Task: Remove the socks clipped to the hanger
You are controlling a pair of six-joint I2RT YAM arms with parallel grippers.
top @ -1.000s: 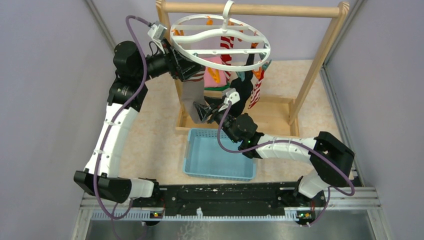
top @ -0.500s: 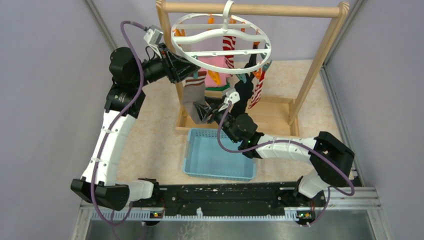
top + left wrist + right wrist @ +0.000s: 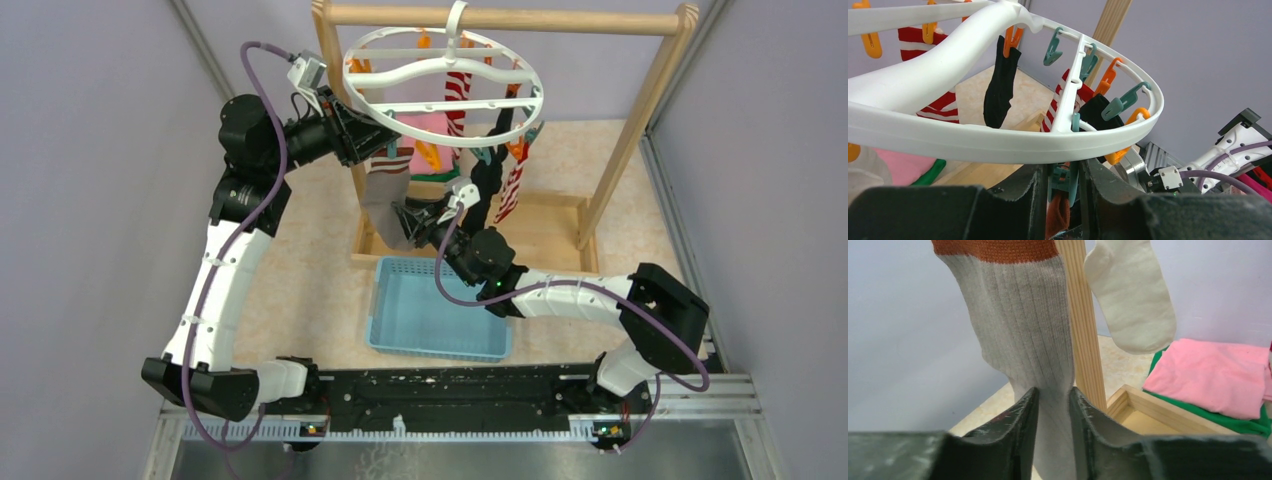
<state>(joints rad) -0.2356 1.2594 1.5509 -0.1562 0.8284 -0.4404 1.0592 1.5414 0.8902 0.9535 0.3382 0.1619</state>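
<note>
The white ring hanger (image 3: 536,100) hangs from the wooden rack's top bar. My left gripper (image 3: 392,150) sits under its near-left rim (image 3: 998,145), jaws shut on a teal clip (image 3: 1070,182). The brown cuff (image 3: 1058,215) of the grey sock (image 3: 383,195) hangs below that clip. My right gripper (image 3: 405,222) is lower down, closing on the grey sock's leg (image 3: 1023,325). A black sock (image 3: 1000,87) and red-and-white striped socks (image 3: 515,185) hang from orange clips. A white sock (image 3: 1133,295) hangs beside the rack post.
The wooden rack (image 3: 640,120) has a post (image 3: 1083,330) right beside the grey sock. Folded pink-and-green cloth (image 3: 1218,375) lies behind the rack's base tray. A light blue basket (image 3: 440,310) sits on the table below the right gripper. Grey walls close in both sides.
The left arm shifted along the rim and the hanger swung a little. The right gripper kept its height with the grey sock in it.
</note>
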